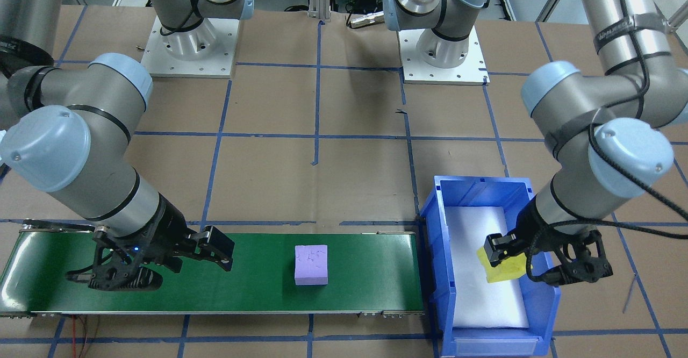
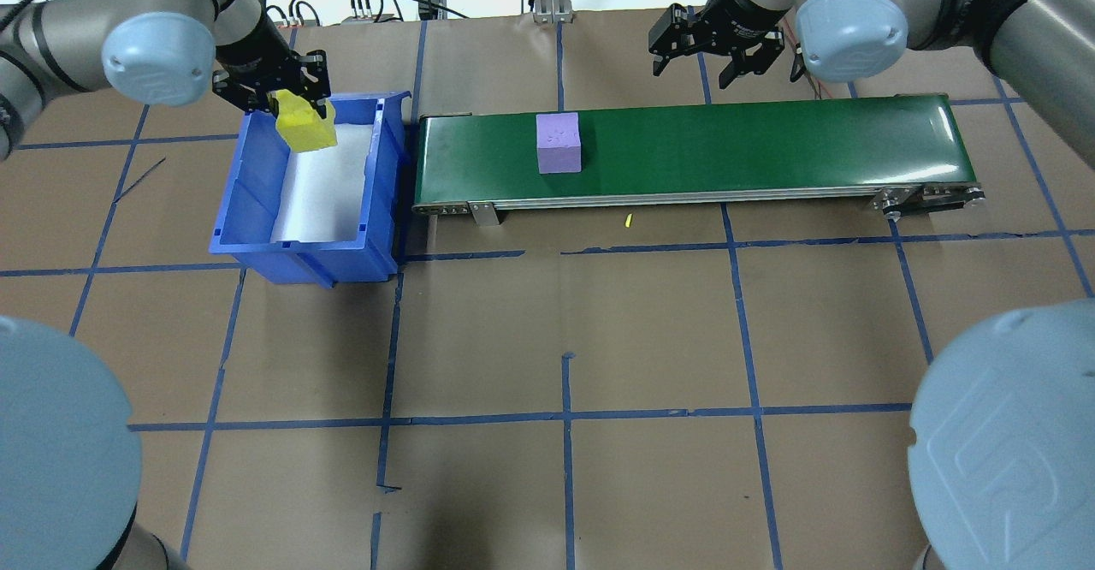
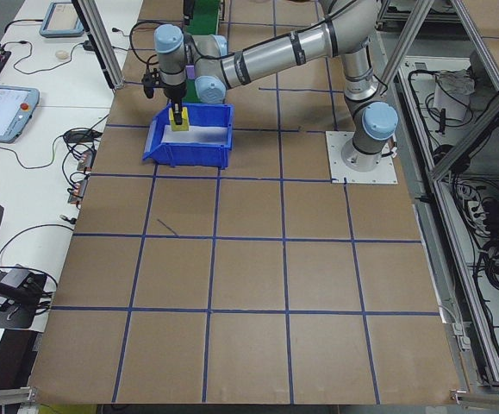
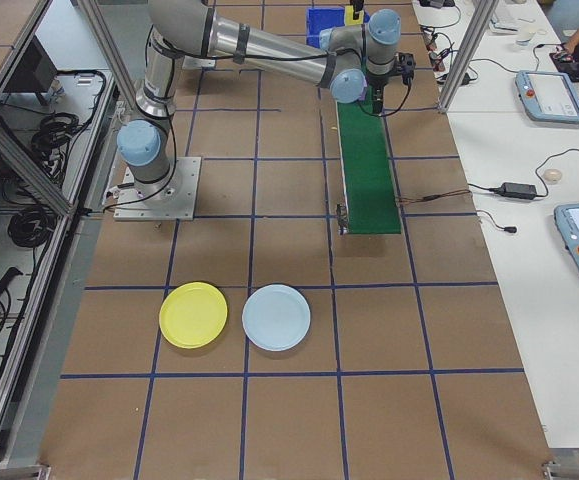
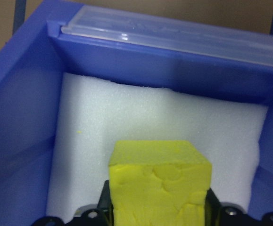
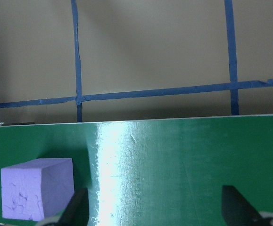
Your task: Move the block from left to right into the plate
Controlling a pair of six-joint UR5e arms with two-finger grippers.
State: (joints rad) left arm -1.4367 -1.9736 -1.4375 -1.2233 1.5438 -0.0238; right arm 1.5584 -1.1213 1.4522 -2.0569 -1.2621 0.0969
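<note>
Left gripper (image 1: 505, 258): jaws clamped on the yellow block (image 1: 504, 267), which hangs above the white foam liner inside the blue bin (image 2: 257, 210) — apparently lifted clear of the liner so it can pass over the bin wall.
Right gripper (image 2: 717, 48): jaws spread wide and empty, hovering over the far half of the green conveyor belt (image 2: 770, 146) — judged a waiting post for a block coming along the belt.
Purple block (image 2: 559, 143): sits alone on the belt, nearer the bin end, well apart from the right gripper.
Plates: a yellow plate (image 4: 194, 315) and a pale blue plate (image 4: 276, 317) lie side by side on the desk (image 2: 565, 339), well beyond the belt's right end; neither holds a block.
Edges: the bin's tall walls hem the yellow block on all sides; the wall beside the belt almost touches the belt end.
Open room: bare belt lies either side of the purple block — space to set down the yellow one.
</note>
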